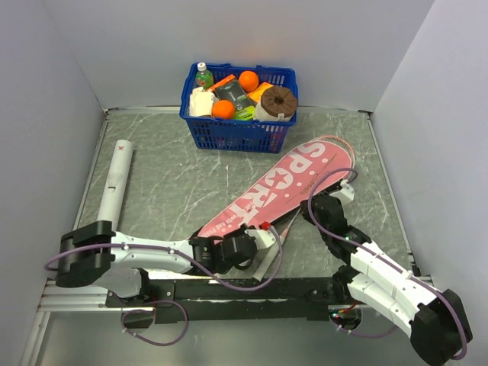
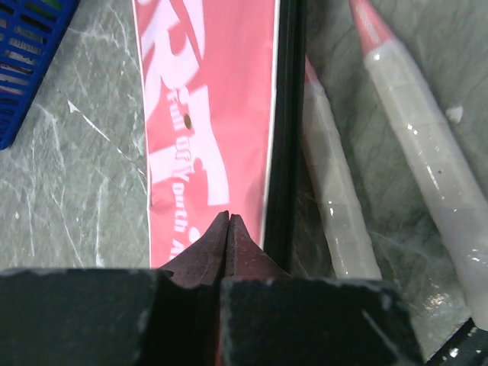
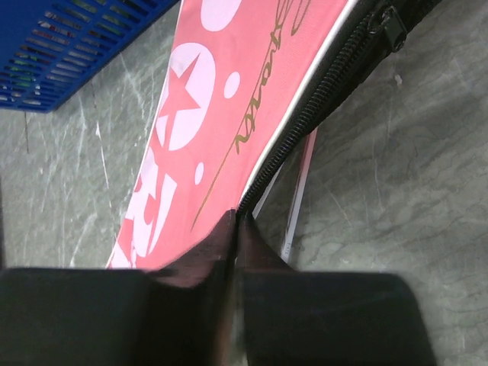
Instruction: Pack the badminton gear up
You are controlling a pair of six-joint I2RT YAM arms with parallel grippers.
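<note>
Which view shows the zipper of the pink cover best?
Right wrist: the zipper shows its teeth and pull close up. Left wrist shows it only as a dark strip; from the top it is too small.

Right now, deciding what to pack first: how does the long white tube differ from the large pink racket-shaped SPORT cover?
The long white tube is plain and cylindrical; the pink SPORT cover is flat, printed and black-edged. The tube lies by the left wall, apart from the grippers; the cover lies diagonally mid-table with the left gripper and right gripper at its edge. Both rest on the grey marbled table.
</note>
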